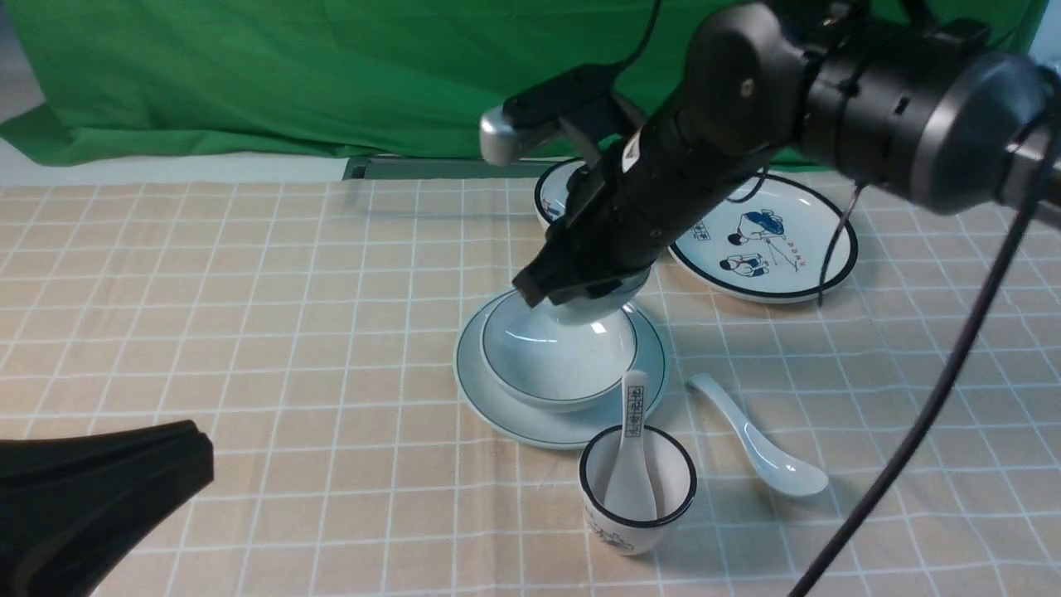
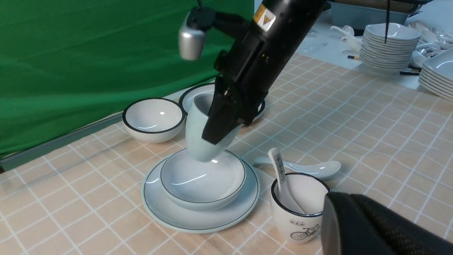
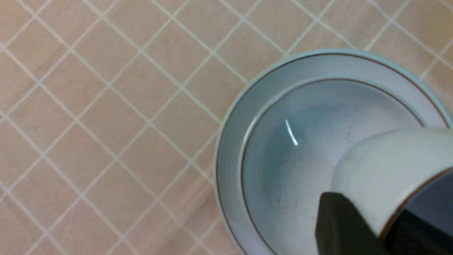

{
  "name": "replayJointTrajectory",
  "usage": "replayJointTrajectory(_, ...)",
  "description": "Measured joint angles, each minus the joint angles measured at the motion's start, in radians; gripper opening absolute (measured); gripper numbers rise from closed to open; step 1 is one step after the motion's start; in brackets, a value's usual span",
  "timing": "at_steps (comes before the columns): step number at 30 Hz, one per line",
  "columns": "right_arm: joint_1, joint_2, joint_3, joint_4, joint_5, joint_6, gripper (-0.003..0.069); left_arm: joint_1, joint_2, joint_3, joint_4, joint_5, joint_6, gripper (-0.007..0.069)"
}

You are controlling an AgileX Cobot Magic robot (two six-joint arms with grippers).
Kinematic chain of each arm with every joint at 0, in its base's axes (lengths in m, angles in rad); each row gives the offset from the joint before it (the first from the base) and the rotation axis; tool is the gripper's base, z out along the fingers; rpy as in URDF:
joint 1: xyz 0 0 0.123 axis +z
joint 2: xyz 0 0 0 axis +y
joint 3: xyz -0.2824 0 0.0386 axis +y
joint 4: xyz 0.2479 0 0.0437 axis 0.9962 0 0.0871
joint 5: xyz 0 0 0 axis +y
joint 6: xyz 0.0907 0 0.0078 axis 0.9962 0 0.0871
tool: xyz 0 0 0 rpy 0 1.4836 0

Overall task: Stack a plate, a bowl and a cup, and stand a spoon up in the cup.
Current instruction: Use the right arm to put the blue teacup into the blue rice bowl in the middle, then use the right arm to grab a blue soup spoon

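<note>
**Cup point(image 1: 593, 313) gripped by the right hand point(image 1: 572, 290), tilted over the bowl point(image 1: 547, 369)**

The right hand is clamped on the pale blue-white cup and holds it tilted, its narrow base over the wide, shallow bowl. Whether the base touches the bowl cannot be told. The bowl sits in the plate point(image 1: 497, 410) on the checked table point(image 1: 249, 332). The plain spoon point(image 1: 754, 439) lies on the table just beside the plate, on the robot's right, scoop upward. Near the plate's front edge stands a black-rimmed cup point(image 1: 637, 506) with a lettered spoon point(image 1: 634, 414) upright in it. Behind the right arm lie a cartoon plate point(image 1: 771, 240) and a black-rimmed bowl point(image 2: 154, 118). The left hand point(image 1: 99, 489) is held up at the near left, well apart from the dishes. Only a dark part of it shows, so I cannot tell whether it is open or closed.
</note>
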Motion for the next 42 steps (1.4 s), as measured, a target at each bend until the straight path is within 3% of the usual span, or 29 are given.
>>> replayJointTrajectory(8, 0.001, 0.098, 0.000, -0.004, -0.029, 0.032, 0.0083, 0.000, 0.000, 0.000, -0.001, 0.000, 0.000, 0.0001)
replayJointTrajectory(11, 0.001, 0.114, -0.001, -0.003, -0.049, 0.039, 0.0120, 0.000, 0.000, 0.000, -0.001, 0.000, 0.000, 0.0002)
replayJointTrajectory(19, 0.001, 0.111, -0.010, -0.011, -0.044, 0.042, 0.0460, 0.000, 0.000, 0.000, -0.001, 0.018, 0.000, 0.0002)
replayJointTrajectory(22, 0.001, 0.085, -0.039, -0.033, 0.026, 0.042, 0.0510, 0.000, 0.000, 0.000, -0.001, 0.023, 0.000, 0.0002)
replayJointTrajectory(26, 0.001, -0.005, -0.093, -0.122, 0.188, 0.045, 0.0488, 0.000, 0.000, 0.000, -0.001, 0.025, 0.000, 0.0002)
replayJointTrajectory(29, -0.015, -0.108, -0.081, -0.278, 0.362, 0.097, 0.0396, 0.000, 0.000, 0.000, -0.001, 0.025, 0.000, 0.0002)
replayJointTrajectory(33, -0.090, -0.167, 0.034, -0.289, 0.422, 0.126, 0.0332, 0.000, 0.000, 0.000, -0.001, 0.026, 0.000, 0.0002)
replayJointTrajectory(36, -0.204, -0.180, 0.288, -0.184, 0.257, 0.107, 0.0343, 0.000, 0.000, 0.000, -0.001, 0.026, 0.000, 0.0002)
replayJointTrajectory(42, -0.241, -0.118, 0.430, -0.052, 0.005, 0.003, 0.0423, 0.000, 0.000, 0.000, 0.002, 0.026, 0.000, 0.0002)
